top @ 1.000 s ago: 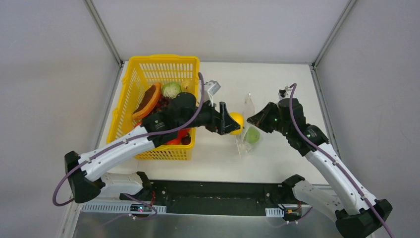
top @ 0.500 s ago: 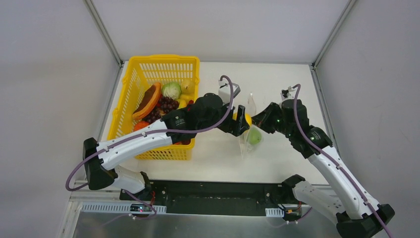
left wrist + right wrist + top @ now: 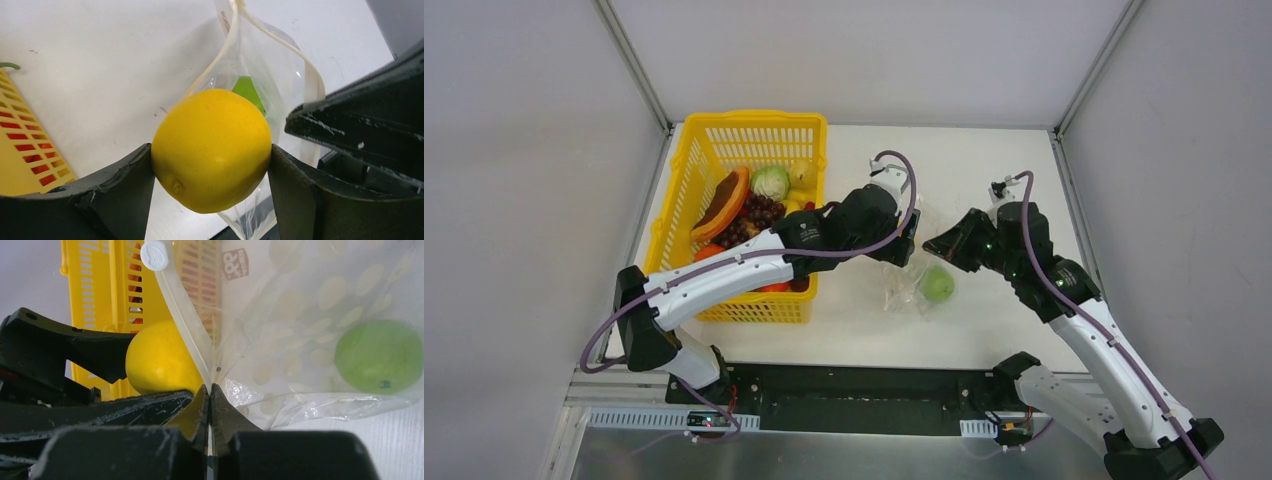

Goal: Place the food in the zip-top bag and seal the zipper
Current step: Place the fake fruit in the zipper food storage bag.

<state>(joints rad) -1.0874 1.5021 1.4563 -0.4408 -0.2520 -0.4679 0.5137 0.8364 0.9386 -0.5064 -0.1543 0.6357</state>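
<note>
My left gripper point(image 3: 210, 152) is shut on a yellow round fruit point(image 3: 212, 130) and holds it at the open mouth of the clear polka-dot zip-top bag point(image 3: 272, 70). A green fruit point(image 3: 380, 357) lies inside the bag; it also shows in the top view point(image 3: 937, 285). My right gripper point(image 3: 209, 389) is shut on the bag's mouth edge, pinching the white zipper strip point(image 3: 182, 315) and lifting it. In the top view the left gripper point(image 3: 905, 243) covers the yellow fruit, and the right gripper point(image 3: 937, 243) faces it across the bag point(image 3: 904, 290).
The yellow lattice basket point(image 3: 682, 205) stands at the left with a cabbage point(image 3: 771, 182), dark grapes point(image 3: 757, 212), a papaya slice point(image 3: 722, 205) and other food. My left arm reaches across its right side. Grey walls enclose the table.
My left arm has lowered the yellow fruit at the bag's mouth. The bag has slumped lower and shifted a little. My right gripper has stayed shut on the bag's edge.
</note>
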